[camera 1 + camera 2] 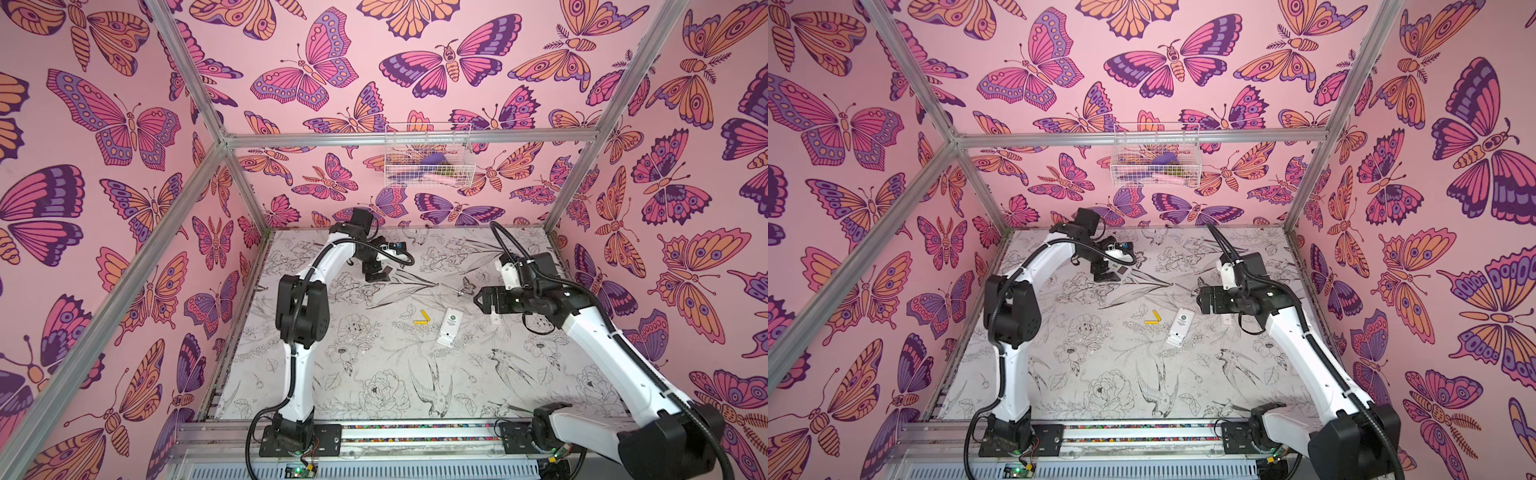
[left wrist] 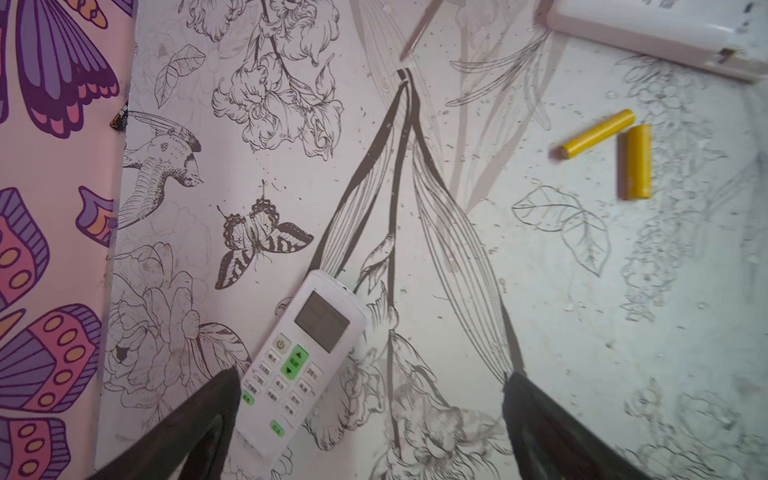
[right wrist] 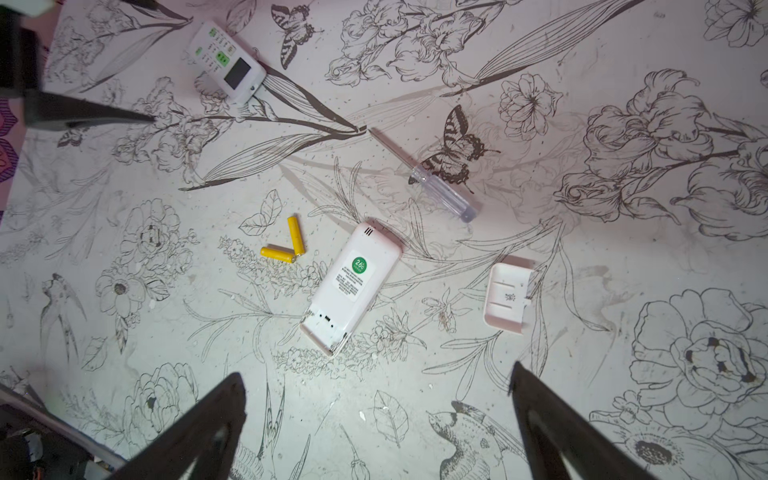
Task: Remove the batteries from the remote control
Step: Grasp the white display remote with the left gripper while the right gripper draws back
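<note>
The face-down white remote [image 3: 353,286] near the middle of the tabletop [image 3: 582,232] carries a round green sticker [image 3: 360,264] reading "26", while the fine print beneath it is too small to read.

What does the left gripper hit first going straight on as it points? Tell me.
Probably the buttons-up remote, lying just ahead between the open left gripper's fingers, close to one finger. Depth is unclear; it could reach the table beside it instead.

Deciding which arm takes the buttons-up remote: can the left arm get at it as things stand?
Probably yes. The left claw is open and hangs over the buttons-up remote, though the remote sits off centre, near one finger. Nothing lies on it; the yellow batteries and screwdriver lie well aside.
</note>
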Robot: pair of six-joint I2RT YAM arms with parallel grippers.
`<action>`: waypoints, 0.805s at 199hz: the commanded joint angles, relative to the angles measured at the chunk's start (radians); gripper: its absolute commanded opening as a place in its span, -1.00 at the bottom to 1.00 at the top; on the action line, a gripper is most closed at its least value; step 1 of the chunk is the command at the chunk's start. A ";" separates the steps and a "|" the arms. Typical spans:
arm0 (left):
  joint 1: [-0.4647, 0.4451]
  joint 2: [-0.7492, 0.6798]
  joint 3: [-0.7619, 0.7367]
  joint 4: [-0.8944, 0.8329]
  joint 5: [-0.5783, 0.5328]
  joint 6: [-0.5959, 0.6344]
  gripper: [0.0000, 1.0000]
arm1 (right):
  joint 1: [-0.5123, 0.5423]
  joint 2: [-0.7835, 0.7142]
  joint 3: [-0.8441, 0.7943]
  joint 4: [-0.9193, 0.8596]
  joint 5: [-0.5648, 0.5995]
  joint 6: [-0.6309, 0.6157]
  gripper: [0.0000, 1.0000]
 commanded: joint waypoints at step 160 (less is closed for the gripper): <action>-0.026 0.479 0.558 -0.352 -0.141 0.133 0.99 | -0.004 -0.289 -0.248 0.043 -0.136 0.167 0.99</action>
